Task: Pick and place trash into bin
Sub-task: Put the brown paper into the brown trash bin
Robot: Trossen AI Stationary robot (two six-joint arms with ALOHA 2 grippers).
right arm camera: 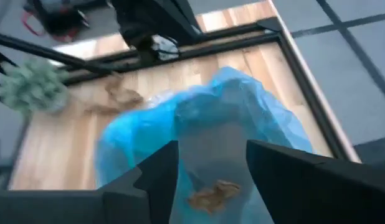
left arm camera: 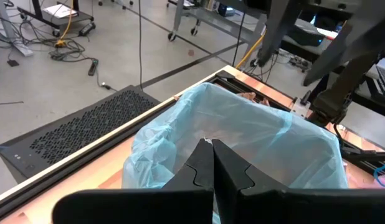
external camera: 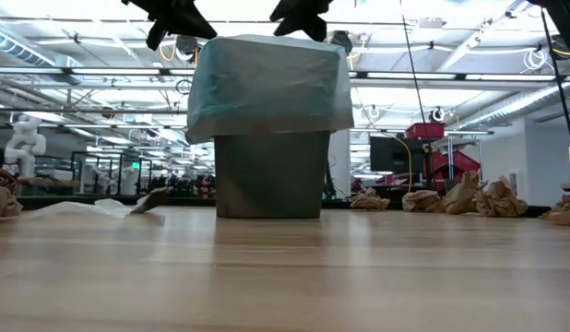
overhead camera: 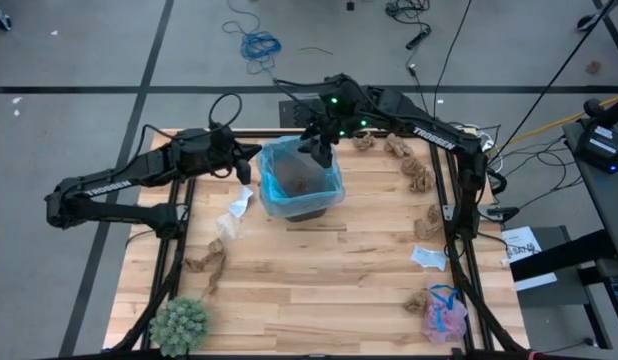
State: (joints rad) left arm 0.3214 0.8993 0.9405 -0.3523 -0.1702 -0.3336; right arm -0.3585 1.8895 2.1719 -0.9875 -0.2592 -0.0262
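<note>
Near the table's (overhead camera: 319, 280) far edge sits the bin (overhead camera: 301, 183), brown wad (right arm camera: 212, 194) already inside. Right gripper (overhead camera: 320, 152) hangs over it, fingers spread, empty. Left gripper (overhead camera: 251, 152) is beside it, fingers pressed together.

The left gripper (left arm camera: 211, 146) hangs beside the bin (left arm camera: 242, 134), its dark fingers (left arm camera: 202, 165) pressed together. The bin's light-blue bag spreads ahead. Beyond it, the other arm (left arm camera: 332, 87) reaches down.

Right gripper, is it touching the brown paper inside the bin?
Apart. In the right wrist view the open right gripper hangs above the brown paper wad lying deep inside the bin.
</note>
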